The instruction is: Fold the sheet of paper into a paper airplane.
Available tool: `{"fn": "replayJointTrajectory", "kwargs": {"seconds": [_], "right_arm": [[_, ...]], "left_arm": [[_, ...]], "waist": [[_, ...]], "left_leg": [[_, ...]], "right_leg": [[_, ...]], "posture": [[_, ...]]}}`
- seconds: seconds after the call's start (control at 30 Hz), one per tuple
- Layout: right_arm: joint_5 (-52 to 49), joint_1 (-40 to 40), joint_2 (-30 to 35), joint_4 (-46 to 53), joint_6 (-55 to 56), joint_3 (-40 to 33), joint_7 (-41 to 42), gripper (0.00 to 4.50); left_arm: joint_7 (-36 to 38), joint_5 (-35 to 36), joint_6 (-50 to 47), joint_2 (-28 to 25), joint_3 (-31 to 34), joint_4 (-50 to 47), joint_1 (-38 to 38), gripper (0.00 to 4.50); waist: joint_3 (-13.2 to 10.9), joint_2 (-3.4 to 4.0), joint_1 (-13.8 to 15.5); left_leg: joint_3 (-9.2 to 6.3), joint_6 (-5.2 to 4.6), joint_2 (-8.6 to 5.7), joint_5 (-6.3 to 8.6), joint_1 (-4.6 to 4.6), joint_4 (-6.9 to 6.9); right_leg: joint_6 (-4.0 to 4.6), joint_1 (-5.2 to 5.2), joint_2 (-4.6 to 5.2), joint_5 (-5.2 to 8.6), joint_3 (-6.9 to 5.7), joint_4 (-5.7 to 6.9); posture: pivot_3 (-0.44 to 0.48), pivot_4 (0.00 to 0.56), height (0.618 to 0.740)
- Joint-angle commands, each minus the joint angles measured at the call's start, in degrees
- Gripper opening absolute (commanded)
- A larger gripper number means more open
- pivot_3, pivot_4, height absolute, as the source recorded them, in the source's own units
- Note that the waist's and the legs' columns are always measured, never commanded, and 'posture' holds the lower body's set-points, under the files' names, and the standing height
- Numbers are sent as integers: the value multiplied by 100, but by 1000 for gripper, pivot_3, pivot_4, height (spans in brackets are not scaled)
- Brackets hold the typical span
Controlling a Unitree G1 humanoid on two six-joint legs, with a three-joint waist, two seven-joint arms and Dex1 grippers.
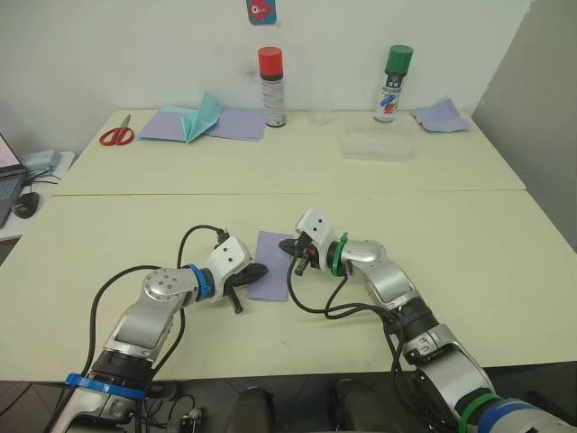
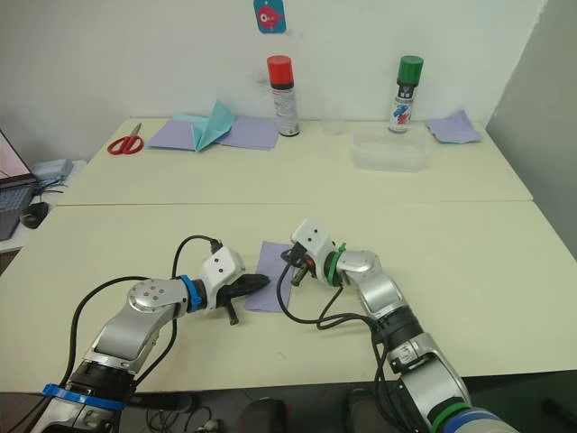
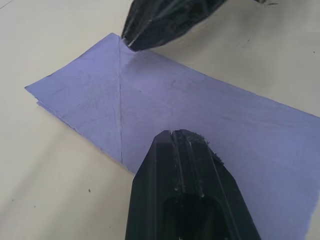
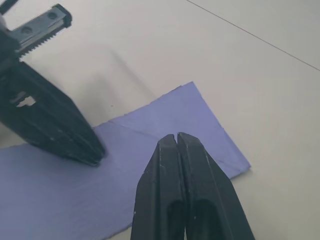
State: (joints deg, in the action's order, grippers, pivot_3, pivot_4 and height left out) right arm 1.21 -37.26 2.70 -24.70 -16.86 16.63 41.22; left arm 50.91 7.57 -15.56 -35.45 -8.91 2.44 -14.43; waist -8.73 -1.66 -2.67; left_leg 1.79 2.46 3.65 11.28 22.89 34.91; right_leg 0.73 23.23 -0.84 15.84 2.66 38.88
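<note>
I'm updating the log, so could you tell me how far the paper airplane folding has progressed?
Early stage. Done: the sheet of paper lies folded in half, doubled edges and a diagonal crease visible. In hand: the left gripper and right gripper, both shut, press it flat. Left: nose and wing folds.

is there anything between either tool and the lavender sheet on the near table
Nothing visible. The sheet of paper lies flat on the near table, with the left tool shut at its left edge and the right tool shut at its far right corner.
</note>
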Motion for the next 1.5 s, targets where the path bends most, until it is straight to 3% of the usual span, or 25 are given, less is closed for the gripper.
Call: {"fn": "replayJointTrajectory", "kwargs": {"seconds": [0.03, 0.33, 0.83, 0.97, 1.13, 1.5], "right_arm": [[266, -116, 88, -232, 127, 234, -39, 31], [47, 330, 324, 388, -188, 526, 690, 31], [-123, 904, 1293, 1767, -1018, 1300, 2036, 31], [-347, 785, 1230, 1847, -1183, 1032, 1944, 31], [-1139, 616, 742, 2137, -1424, 106, 1470, 31], [-175, 556, 738, 1115, -585, 648, 585, 31]], "left_arm": [[15, -290, -155, 3, -309, 355, 151, 0], [7, -286, -162, -12, -334, 300, 212, 0], [-57, -364, -186, 112, -351, 421, 111, 0], [-60, -377, -178, 144, -355, 463, 67, 0], [-63, -390, -148, 162, -355, 491, 36, 0], [-86, -353, -94, 190, -286, 495, -2, 0]], "waist": [[0, 0, 5], [2, -1, 15], [6, -1, 75], [6, -1, 86], [0, -1, 93], [-1, -1, 97]], "left_leg": [[0, 0, -1, 0, 1, -1], [-3, 0, 1, 0, -1, -1], [-3, 1, 0, 0, -6, -2], [-4, 1, -1, 1, -6, -2], [-5, 1, 0, 0, 0, -1], [-2, 1, -3, 0, 6, -1]], "right_leg": [[-10, 0, 0, 6, 1, 0], [-13, -2, 3, 9, 0, 0], [18, -1, 10, 27, -1, -4], [18, 0, 10, 28, -3, -8], [13, 0, 10, 25, -3, -7], [10, -2, 16, 23, -2, -19]], "posture": [[0, 150, 740], [0, 150, 740], [0, 150, 740], [0, 150, 740], [0, 150, 740], [0, 150, 740]]}}
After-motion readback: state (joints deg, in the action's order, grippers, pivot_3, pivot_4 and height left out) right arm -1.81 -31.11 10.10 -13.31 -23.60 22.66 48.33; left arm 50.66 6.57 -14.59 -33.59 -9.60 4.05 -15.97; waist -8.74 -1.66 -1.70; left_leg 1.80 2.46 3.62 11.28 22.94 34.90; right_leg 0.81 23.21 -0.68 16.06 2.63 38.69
